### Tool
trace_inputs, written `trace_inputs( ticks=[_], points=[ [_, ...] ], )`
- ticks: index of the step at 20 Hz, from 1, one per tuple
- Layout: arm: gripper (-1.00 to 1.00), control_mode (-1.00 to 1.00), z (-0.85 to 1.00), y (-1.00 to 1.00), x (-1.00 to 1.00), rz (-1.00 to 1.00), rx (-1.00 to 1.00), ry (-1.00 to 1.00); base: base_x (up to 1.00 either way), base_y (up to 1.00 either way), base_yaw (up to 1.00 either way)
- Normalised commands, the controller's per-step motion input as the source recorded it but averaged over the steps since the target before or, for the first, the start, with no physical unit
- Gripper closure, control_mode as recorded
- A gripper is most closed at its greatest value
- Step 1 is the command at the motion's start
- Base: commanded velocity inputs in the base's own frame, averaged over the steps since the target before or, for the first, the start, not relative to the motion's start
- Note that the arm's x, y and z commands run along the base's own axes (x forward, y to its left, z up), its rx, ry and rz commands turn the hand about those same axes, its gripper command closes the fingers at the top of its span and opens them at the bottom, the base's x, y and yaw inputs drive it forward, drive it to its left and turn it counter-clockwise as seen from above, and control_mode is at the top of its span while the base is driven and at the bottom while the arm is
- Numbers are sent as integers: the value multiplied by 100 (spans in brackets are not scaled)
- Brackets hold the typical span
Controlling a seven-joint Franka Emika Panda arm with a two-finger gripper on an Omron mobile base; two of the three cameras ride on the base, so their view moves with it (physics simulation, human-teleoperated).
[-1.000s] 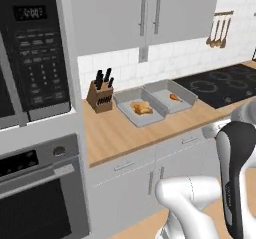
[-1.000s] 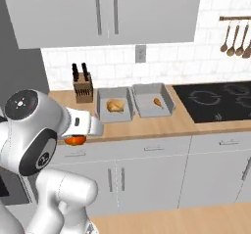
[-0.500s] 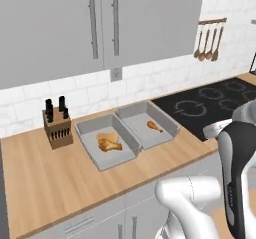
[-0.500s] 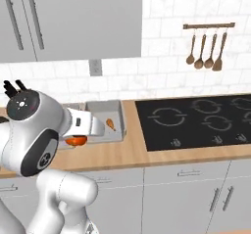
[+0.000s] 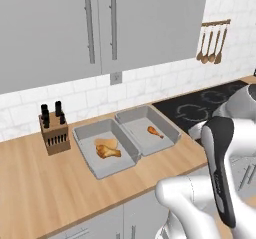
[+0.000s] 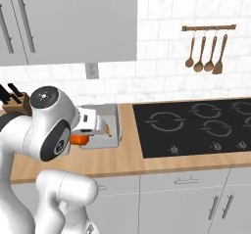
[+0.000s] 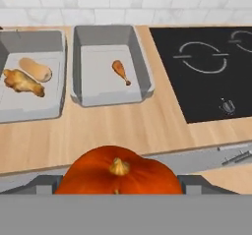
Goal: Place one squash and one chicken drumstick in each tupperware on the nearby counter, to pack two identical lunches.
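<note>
- Worktop (image 5: 35, 183): light wood-grain slab over grey cabinet fronts, running across the lower half of the left base view.
- Left tupperware (image 5: 92, 165): grey, shallow, rectangular plastic tray with rounded corners and a raised rim, at centre of the left base view. It holds the tan butternut squash (image 7: 35, 69), smooth and elongated, and a golden-brown chicken drumstick (image 7: 22, 82), lumpy in texture, lying just beside it.
- Right tupperware (image 5: 167, 125): identical tray, set alongside the first with the rims touching or nearly so. It holds the second chicken drumstick (image 7: 121, 72), small, plump at one end with a thin bone tip.
- Round orange-red squash (image 7: 118, 176): ribbed, glossy, with a short tan stem, at bottom centre of the hand view, over the worktop's front edge and well apart from both trays.
- Claw (image 6: 81, 139): seen at centre left of the right base view, closed around the round squash; the finger tips are hidden behind the fruit.
- Arm: white glossy links with dark joints, folded close to the base, hand held level and pointing toward the trays.
- Black glass cooktop (image 6: 196, 125): flat, with ring markings, at right of the trays.
- Wooden knife block (image 5: 53, 133): dark handles, left of the trays.
- Wooden spoons (image 6: 203, 57): hung on a wall rail, upper right.
</note>
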Motion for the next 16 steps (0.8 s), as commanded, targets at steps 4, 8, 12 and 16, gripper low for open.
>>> trace_inputs(
  ticks=[4,8,12,16],
  points=[
    [100,-100,-58,57,79,7,0,1,0,0,0],
    [100,-100,-50,56,65,4,0,0,0,0,0],
    [100,-100,-41,38,62,0,8,0,0,0,0],
    [100,-100,-26,13,71,0,14,11,0,0,0]
  ],
)
